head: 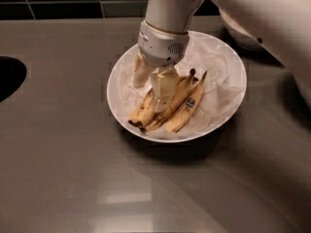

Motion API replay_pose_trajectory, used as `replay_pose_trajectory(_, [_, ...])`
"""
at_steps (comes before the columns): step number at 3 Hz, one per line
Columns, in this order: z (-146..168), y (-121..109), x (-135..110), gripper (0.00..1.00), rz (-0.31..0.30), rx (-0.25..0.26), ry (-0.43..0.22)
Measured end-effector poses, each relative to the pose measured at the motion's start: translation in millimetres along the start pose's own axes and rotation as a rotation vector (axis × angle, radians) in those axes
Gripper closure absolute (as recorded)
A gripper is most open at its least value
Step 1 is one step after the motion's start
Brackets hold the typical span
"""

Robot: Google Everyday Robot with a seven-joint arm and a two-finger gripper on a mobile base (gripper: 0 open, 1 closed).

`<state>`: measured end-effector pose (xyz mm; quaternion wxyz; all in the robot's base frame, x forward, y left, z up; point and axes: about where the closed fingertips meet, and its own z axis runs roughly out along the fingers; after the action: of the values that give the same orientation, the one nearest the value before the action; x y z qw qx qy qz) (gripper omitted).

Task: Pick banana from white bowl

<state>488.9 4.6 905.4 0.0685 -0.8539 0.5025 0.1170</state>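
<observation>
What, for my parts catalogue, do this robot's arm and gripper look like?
The gripper, down in the white bowl, has two blunt cream fingers. Above sits a pale grey cylindrical wrist with a small vent grille, then a smooth white tubular arm. No cables show.

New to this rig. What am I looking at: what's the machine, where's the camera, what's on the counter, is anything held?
There is one camera view, looking down on a grey counter. Where the camera is mounted isn't on record. The big white shape coming in from the upper right is the robot's single arm. Its hand is down inside a white bowl lined with crinkled paper. Bananas lie in the bowl: the blotchy banana is right at the hand, and a stickered banana lies further to the right in the picture. Whether the hand has gripped anything can't be told. A dark opening shows at the left edge of the picture.
</observation>
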Motion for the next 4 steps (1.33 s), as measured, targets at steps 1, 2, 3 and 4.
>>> replay_pose_trajectory(1, [2.5, -1.3, 0.2, 0.44, -0.001, -0.007, 0.005])
replay_pose_trajectory(2, [4.3, -1.5, 0.8, 0.44, 0.0, -0.013, 0.007])
replay_pose_trajectory(3, [6.3, -1.3, 1.3, 0.44, 0.001, -0.02, 0.008])
replay_pose_trajectory(4, [8.1, -1.1, 2.4, 0.44, 0.004, -0.027, 0.012])
